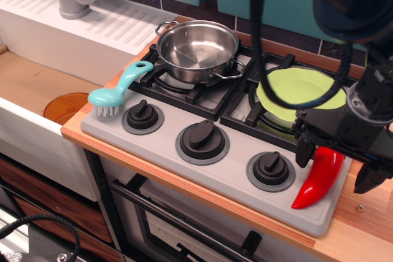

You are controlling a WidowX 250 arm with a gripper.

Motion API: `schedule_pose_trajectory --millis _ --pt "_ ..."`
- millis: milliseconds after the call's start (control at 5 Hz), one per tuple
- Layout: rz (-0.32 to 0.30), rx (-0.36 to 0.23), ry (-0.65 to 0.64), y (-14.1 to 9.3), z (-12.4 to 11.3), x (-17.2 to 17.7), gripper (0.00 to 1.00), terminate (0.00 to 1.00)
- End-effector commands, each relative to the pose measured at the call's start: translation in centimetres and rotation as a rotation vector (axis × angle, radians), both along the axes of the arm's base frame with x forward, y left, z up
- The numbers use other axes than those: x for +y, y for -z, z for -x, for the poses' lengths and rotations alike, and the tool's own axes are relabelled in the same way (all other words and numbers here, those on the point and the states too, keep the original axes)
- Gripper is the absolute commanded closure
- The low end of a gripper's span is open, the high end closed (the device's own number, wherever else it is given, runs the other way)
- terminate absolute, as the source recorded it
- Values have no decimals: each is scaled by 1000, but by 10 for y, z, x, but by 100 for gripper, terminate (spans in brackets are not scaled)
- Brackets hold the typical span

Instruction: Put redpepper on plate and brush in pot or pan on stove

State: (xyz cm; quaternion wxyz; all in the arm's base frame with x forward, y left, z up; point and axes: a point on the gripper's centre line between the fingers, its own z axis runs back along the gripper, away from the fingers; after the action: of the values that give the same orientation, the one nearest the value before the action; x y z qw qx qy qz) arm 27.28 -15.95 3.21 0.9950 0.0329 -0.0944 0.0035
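Task status: neither part done.

Pepper (319,179): on stove (202,170) front right corner, just beside stove's right edge, off plate (295,93).

Plate: bare, right rear burner.

Brush (116,90): stove left edge, bristles at front left corner, outside pot (198,50).

Pot: empty, left rear burner.

Gripper (341,161): jaws spread, straddling pepper's upper end, nothing held; contact cannot be told.

Room: short clear path pepper to plate. Pepper close to stove front edge; knock-off risk. Brush near left drop to sink side.
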Motion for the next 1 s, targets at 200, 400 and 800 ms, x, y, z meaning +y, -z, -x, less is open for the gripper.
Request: schedule_pose_trajectory --millis 200,400,800 --pt "25 -79 3 11 2 -5 0 0" --pt "14 -61 0 13 2 -8 100 0" --pt "24 -37 21 6 2 -5 100 0"
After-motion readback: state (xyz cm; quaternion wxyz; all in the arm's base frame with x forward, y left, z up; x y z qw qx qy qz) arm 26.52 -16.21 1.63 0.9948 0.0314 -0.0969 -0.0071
